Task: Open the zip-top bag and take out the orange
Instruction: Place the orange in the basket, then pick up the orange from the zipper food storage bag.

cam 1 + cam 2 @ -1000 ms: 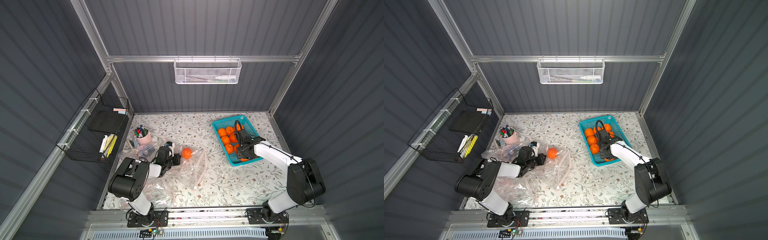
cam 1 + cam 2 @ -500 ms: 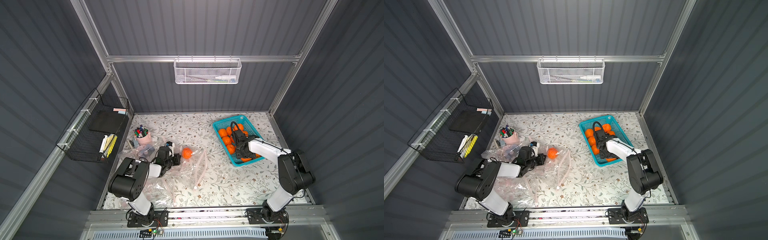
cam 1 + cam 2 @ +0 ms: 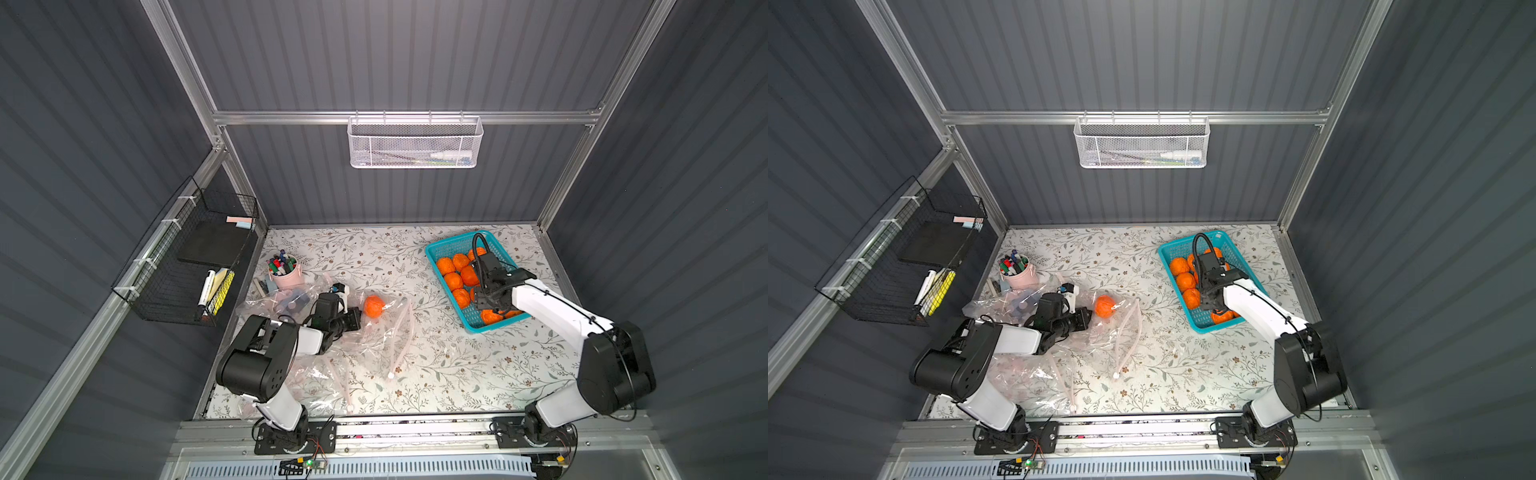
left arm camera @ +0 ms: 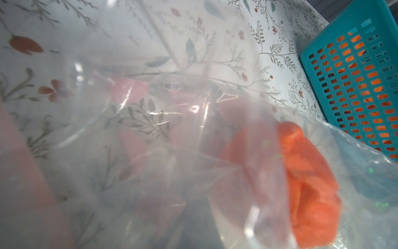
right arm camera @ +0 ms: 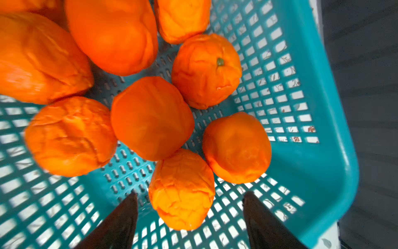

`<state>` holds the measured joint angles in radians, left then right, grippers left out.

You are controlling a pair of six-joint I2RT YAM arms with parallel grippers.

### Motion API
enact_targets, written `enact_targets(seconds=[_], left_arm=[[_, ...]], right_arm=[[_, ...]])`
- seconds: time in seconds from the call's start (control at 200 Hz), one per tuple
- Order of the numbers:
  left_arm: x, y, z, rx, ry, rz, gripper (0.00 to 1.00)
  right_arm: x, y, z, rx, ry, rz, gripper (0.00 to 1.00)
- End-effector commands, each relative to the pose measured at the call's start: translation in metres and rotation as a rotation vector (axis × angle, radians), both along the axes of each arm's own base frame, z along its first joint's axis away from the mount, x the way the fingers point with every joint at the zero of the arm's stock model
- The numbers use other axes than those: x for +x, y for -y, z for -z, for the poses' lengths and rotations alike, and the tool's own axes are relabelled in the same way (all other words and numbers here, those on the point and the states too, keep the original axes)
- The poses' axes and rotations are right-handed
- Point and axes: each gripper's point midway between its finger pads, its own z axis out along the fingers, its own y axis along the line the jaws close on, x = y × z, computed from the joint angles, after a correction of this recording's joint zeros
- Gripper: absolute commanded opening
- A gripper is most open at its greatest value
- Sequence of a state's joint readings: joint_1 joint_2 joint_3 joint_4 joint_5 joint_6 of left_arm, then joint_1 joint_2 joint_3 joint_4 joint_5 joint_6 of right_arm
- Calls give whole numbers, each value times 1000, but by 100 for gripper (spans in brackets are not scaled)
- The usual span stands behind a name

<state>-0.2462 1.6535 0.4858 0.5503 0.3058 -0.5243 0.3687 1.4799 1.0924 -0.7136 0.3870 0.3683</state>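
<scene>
**Orange in the bag, right gripper gaping over the basket**

The zip-top bag lies crumpled on the left half of the floral table. The orange rests in it toward its far edge, as both top views show. The left gripper lies low on the plastic just left of the orange with its jaws closed; whether they pinch the film cannot be told. In the left wrist view the bag drapes across the lens, with the orange partly behind it.

On the right, toward the far side, a teal basket holds a heap of basket oranges. The right gripper hangs over the basket's near end — jaws spread wide. A crumpled fruit lies between the dark fingertips with a gap on each side. A pink cup of pens stands at the far left, just beside the bag.
</scene>
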Motion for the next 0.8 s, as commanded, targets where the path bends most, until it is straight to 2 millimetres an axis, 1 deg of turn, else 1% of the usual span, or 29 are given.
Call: enact_targets(seconds=[0.0,0.035,0.08,0.085,0.09,0.095,0.11,0.12,0.125,0.175,0.22,0.255,0.32,0.37,0.425,0.48,0.575,0.665,0.73,0.795], left_arm=[[-42,-13,50,83,-214,-7,0],[-42,-13,50,82,-214,-8,0],[-42,-13,50,82,-212,-7,0],[-42,-13,50,82,-214,-7,0],[-42,-13,50,82,-213,-6,0],[-42,-13,50,82,-214,-7,0],[-42,-13,50,83,-213,-8,0],[-42,-13,50,83,-213,-8,0],[-42,-13,50,83,-214,-8,0],[-41,-13,49,82,-210,-7,0],[-41,-13,49,81,-211,-7,0],[-41,-13,49,83,-210,-8,0],[-41,-13,49,82,-211,-8,0],[-41,-13,50,84,-213,-8,0],[-41,-13,50,83,-213,-9,0],[-41,-13,50,84,-214,-8,0],[-41,-13,49,83,-211,-9,0],[-41,-14,49,82,-212,-10,0],[-41,-13,49,81,-210,-10,0],[-41,-13,49,81,-211,-7,0]], right_arm=[[1,-36,-26,192,70,-147,71],[-1,-54,-34,277,100,-216,66],[-5,-81,-44,411,141,-318,60],[-5,-86,-48,434,149,-335,60],[-5,-86,-48,436,156,-337,59],[-6,-91,-51,461,162,-355,58],[-10,-99,-53,498,168,-385,55],[-9,-103,-58,513,194,-403,53],[-10,-109,-59,537,193,-424,52],[-20,-131,-69,616,226,-516,41],[-28,-147,-69,643,228,-570,31],[-33,-159,-64,635,224,-604,23],[-48,-185,-52,600,186,-702,15],[-59,-205,-43,586,139,-769,13],[-72,-226,-35,609,96,-829,11],[-78,-241,-27,621,77,-859,10],[-81,-258,-8,628,45,-879,9],[-77,-267,9,619,15,-871,9],[-75,-276,18,631,8,-884,9],[-72,-287,22,640,11,-902,11]])
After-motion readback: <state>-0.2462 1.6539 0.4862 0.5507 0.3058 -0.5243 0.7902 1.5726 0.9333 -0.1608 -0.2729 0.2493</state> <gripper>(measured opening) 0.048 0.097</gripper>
